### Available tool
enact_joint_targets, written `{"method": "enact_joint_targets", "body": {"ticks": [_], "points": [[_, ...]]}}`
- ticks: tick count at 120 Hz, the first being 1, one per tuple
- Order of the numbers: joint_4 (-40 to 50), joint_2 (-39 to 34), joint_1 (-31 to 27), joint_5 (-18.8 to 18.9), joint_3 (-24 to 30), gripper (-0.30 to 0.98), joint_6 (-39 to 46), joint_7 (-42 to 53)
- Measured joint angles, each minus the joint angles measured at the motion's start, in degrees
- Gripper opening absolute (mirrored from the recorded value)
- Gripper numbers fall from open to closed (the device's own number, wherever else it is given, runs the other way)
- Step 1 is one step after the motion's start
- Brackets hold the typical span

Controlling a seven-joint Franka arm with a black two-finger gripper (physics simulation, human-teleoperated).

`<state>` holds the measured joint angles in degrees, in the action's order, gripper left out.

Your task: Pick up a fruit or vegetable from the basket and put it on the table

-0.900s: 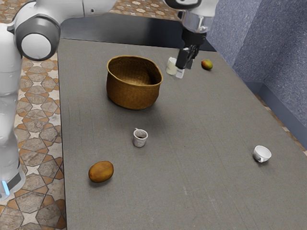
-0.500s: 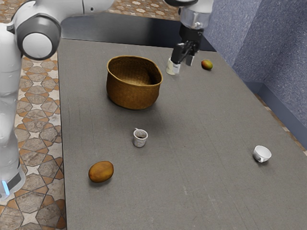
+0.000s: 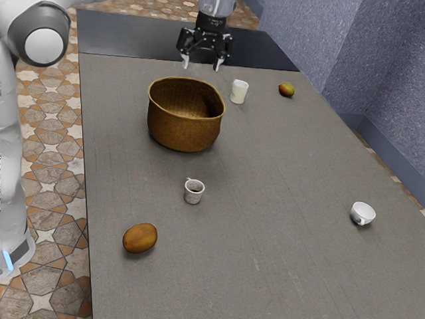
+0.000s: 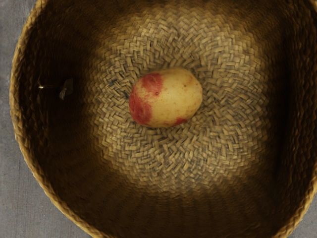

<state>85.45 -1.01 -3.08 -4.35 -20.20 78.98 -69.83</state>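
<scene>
Exterior view: the pincer [image 3: 201, 64] is being held wide open, fingers well apart and pointing down, and nothing is being gripped between them. By the wrist view, the pincer is being positioned above the basket [image 3: 182, 131], with the basket's inside being faced from overhead. A potato [image 4: 166, 97], pale yellow with red patches, is being borne by the woven bottom near its middle, lying on its side and being touched by no wall.

The basket is being supported upright on the tabletop [image 3: 279, 173], toward its far edge and nearer the edge at the exterior view's left. Between the basket and the tabletop's far corner at the exterior view's right, a cream mug [image 3: 238, 92] is being borne upright; a red-and-green fruit [image 3: 286, 90] is being carried closer to that corner, near the edge. Toward the near end, a brown oval item [image 3: 140, 238] is being supported near the edge at the exterior view's left. A small cup [image 3: 194, 192] with dark contents is being carried upright between that item and the basket. Near the edge at the exterior view's right, a white cup [image 3: 362, 213] is being supported in a tilted position. A dark strip [image 3: 143, 41] is being noted along the tabletop's far end.
</scene>
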Motion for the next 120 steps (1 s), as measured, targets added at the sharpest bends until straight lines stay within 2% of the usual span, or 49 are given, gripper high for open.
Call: {"method": "enact_joint_targets", "body": {"ticks": [11, 26, 34, 62, 77, 120], "points": [[5.0, -3.0, -2.2, 0.5, -0.4, 0.69, 0.9, 8.6], [6.1, -3.4, 6.6, 1.6, -0.3, 0.69, 2.2, 18.5], [6.8, -3.4, 8.6, 1.9, -0.4, 0.69, 3.8, 23.5], [8.4, -4.3, 5.1, 5.2, -0.5, 0.69, 9.5, 41.8], [13.4, -6.2, 5.3, 5.3, -0.5, 0.69, 13.3, 50.5], [18.7, -8.3, 2.6, 5.5, -0.9, 0.69, 18.4, 67.9]]}}
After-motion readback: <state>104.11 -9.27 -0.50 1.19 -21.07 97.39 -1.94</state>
